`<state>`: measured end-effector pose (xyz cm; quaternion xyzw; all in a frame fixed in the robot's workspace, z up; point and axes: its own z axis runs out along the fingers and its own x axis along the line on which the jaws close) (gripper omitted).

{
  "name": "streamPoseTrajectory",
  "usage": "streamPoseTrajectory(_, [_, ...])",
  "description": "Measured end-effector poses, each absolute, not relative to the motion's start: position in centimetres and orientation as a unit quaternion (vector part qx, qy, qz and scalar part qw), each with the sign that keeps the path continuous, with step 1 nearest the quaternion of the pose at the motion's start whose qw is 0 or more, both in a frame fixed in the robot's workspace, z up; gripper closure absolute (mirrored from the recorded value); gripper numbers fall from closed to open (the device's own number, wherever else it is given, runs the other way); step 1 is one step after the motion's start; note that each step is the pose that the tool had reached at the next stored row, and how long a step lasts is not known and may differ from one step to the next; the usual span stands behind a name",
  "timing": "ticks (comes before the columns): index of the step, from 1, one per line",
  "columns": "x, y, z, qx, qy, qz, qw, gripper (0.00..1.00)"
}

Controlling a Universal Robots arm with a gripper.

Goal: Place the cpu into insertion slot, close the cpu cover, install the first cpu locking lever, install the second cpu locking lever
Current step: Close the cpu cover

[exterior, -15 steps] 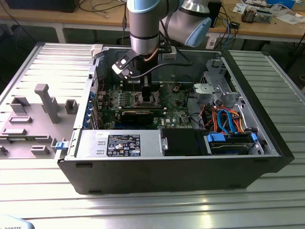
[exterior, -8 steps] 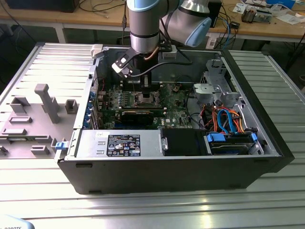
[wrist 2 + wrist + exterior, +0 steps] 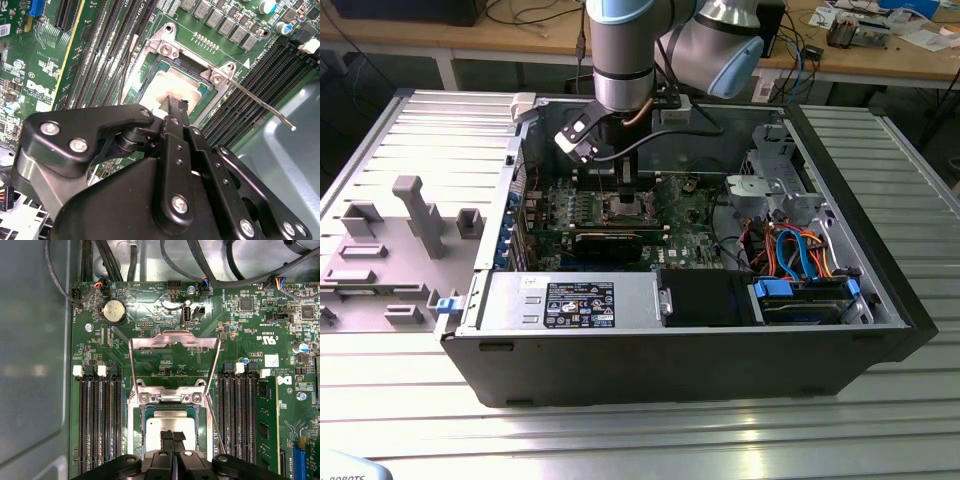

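Directly over cpu [image 3: 156, 424], hand [image 3: 172, 435] fingers together, cpu cover [image 3: 174, 339] raised

The cpu [image 3: 169, 426], a flat square chip with a pale silver-grey top, lies level inside the slot [image 3: 132, 422], its edges parallel to the rim. The slot is a square socket with a silvery metal rim, set in the green board [image 3: 150, 315] between two banks of long black memory slots [image 3: 100, 420]. The cover [image 3: 175, 338], a thin silvery frame with a large square window, is swung open on its hinge, clear of the chip. Two thin wire levers stick out unlatched, one on each side of the slot
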<state>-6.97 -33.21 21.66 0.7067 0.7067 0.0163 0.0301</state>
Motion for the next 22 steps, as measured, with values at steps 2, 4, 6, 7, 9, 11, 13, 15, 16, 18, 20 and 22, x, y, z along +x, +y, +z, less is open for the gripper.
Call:
streamPoseTrajectory(2, [-6.97, -33.21, 21.66, 0.707, 0.707, 0.016, 0.03, 0.89])
streamPoseTrajectory(4, [-6.98, -33.21, 21.66, 0.707, 0.707, 0.016, 0.03, 0.89])
streamPoseTrajectory(6, [-6.97, -33.21, 21.66, 0.707, 0.707, 0.016, 0.03, 0.89])
streamPoseTrajectory(7, [-6.97, -33.21, 21.66, 0.707, 0.707, 0.016, 0.03, 0.89])
streamPoseTrajectory(9, [-6.97, -33.21, 21.66, 0.707, 0.707, 0.016, 0.03, 0.89])
streamPoseTrajectory(11, [-6.97, -33.21, 21.66, 0.707, 0.707, 0.016, 0.03, 0.89])
streamPoseTrajectory(13, [-6.72, -33.2, 21.67, 0.707, 0.707, 0.012, 0.026, 0.89])
streamPoseTrajectory(15, [-6.44, -33.18, 21.66, 0.707, 0.707, 0.007, 0.021, 0.89])
streamPoseTrajectory(16, [-6.44, -33.19, 21.67, 0.707, 0.707, 0.007, 0.021, 0.89])
streamPoseTrajectory(18, [-6.43, -33.18, 21.66, 0.707, 0.707, 0.006, 0.02, 0.89])
streamPoseTrajectory(20, [-6.43, -33.18, 21.66, 0.707, 0.707, 0.004, 0.018, 0.89])
streamPoseTrajectory(22, [-6.43, -33.18, 21.66, 0.707, 0.707, 0.003, 0.017, 0.89])
